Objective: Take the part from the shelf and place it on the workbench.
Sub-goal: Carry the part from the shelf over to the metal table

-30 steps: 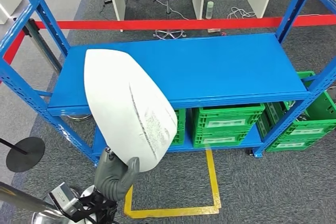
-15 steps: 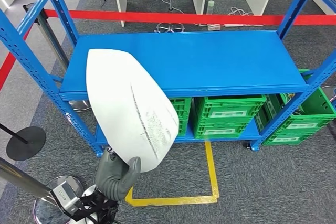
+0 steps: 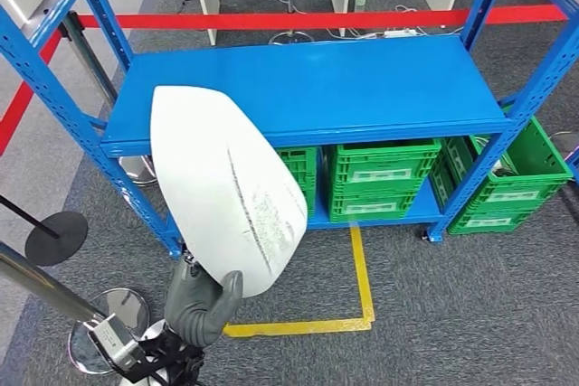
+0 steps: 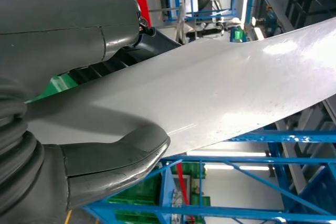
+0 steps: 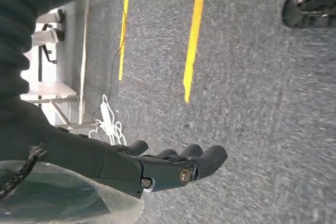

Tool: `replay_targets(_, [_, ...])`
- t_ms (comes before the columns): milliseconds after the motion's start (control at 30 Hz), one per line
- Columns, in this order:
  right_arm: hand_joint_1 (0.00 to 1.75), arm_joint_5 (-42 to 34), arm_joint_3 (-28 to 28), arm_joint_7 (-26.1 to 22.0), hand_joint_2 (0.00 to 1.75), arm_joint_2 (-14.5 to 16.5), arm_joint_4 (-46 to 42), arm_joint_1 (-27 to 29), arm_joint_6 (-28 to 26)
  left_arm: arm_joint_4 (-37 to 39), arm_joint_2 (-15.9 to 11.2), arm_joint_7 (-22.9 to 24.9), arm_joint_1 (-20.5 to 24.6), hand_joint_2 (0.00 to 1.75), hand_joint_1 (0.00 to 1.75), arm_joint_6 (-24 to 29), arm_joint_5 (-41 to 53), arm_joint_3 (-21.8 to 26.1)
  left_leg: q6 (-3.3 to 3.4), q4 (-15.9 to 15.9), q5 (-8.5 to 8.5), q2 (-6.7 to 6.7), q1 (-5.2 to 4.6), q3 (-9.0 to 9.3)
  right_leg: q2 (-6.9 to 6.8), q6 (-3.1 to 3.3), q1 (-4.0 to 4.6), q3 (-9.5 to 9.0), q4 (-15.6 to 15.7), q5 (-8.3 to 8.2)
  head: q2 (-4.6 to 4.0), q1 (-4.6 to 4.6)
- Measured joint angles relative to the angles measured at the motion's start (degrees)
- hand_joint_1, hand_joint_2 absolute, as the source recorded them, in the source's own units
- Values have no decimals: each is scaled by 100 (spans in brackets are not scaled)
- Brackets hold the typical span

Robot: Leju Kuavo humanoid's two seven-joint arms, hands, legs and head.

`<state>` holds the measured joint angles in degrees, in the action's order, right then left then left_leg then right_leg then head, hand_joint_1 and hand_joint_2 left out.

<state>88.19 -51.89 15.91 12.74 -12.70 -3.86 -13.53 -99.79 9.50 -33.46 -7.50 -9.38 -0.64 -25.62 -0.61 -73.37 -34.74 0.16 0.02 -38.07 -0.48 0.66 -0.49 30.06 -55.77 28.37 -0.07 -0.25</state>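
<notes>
Seen from the head, going left to right. At 9 o'clock: a round stand base (image 3: 56, 238) on grey carpet, well apart from the rest. At 7 o'clock: left hand (image 3: 199, 300), thumb and fingers clamped on the narrow lower edge of the part (image 3: 222, 189), a broad white curved shell held upright and off the shelf (image 3: 308, 92), overlapping its left end in the picture. Close up from the left wrist: thumb (image 4: 115, 158) pressed on one face of the part (image 4: 222, 93), dark fingers on the other. At 12 o'clock: bare blue shelf top, red barrier tape (image 3: 300, 20) behind. At 3 o'clock: green crates (image 3: 379, 187) on the lower level. Below, at 6 o'clock: yellow floor line (image 3: 362, 287). Right hand (image 5: 166, 169) hanging over the carpet, fingers straight and slightly apart, holding nothing. White work desks visible beyond the tape. Likely risks: grip low on one edge of a wide, top-heavy shell, so probable pivoting or slipping while walking; possible knock against a shelf post on turning.
</notes>
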Motion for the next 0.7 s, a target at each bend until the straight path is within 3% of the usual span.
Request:
replay_targets(33, [0,2,0,1,175,0,0,0,11,1,-1,1,1,175,175,-1,-1,0,22,123,117,0,-1,160,0,-2,11,71,-23,-40,0,-1])
replay_targets(100, [0,12,0,1,175,3,1,-1,30,2,-1,2,6,175,175,-4,-2,-1,126,856,377,-5,-17,685,6,-10,32,177,-64,-103,1,1])
replay_targets(167, [0,20,0,1,175,12,1,-4,36,2,2,2,15,175,175,-13,-2,-2,234,1539,451,-10,-49,1086,11,-51,44,249,-86,-170,1,3])
replay_targets(200, [0,24,0,1,175,16,1,-5,37,2,3,2,19,175,175,-17,-3,-2,267,1691,431,-12,-67,1151,9,-84,38,281,-90,-209,1,2])
replay_targets(300, [0,32,0,1,175,13,0,-4,34,2,9,2,22,175,175,-20,-5,-2,296,1804,533,2,-52,1087,17,-190,32,371,-124,-239,1,1])
replay_targets(367, [0,33,0,-2,175,7,0,-1,34,2,14,4,30,175,175,-21,-23,-3,333,1856,663,24,-17,984,37,-239,37,534,-446,114,1,26])
replay_targets(433, [0,26,0,-6,175,1,0,-1,34,2,13,9,33,175,175,-22,-49,-2,358,1844,774,34,-29,832,44,-281,29,762,-1140,629,0,50])
replay_targets(467, [0,17,0,-8,175,-2,0,0,33,2,12,12,31,175,175,-23,-62,-2,356,1836,830,38,-35,751,43,-299,26,835,-1478,767,1,52])
replay_targets(500, [0,8,-1,-11,175,-4,0,1,32,3,11,14,30,175,175,-24,-75,-1,350,1826,886,41,-39,671,42,-316,23,831,-1667,757,1,50])
replay_targets(533, [0,-2,-1,-14,175,-5,0,3,29,4,11,15,30,175,175,-24,-91,-1,338,1811,940,43,-40,592,42,-330,18,740,-1675,636,1,51])
replay_targets(600, [0,-13,-3,-17,175,-8,0,-2,21,6,12,16,30,175,175,-26,-119,0,298,1754,1029,41,-38,441,41,-352,-7,259,-1097,305,0,52])
replay_targets(667, [0,-17,-4,-21,175,-11,0,-21,14,6,14,17,34,175,175,-31,-139,1,247,1656,1090,37,-56,315,51,-337,-19,-294,-300,280,0,62])
replay_targets(700, [0,-16,-4,-24,175,-11,0,-30,11,6,16,18,36,175,175,-36,-152,1,221,1614,1122,36,-67,271,62,-307,-18,-425,-60,346,0,62])
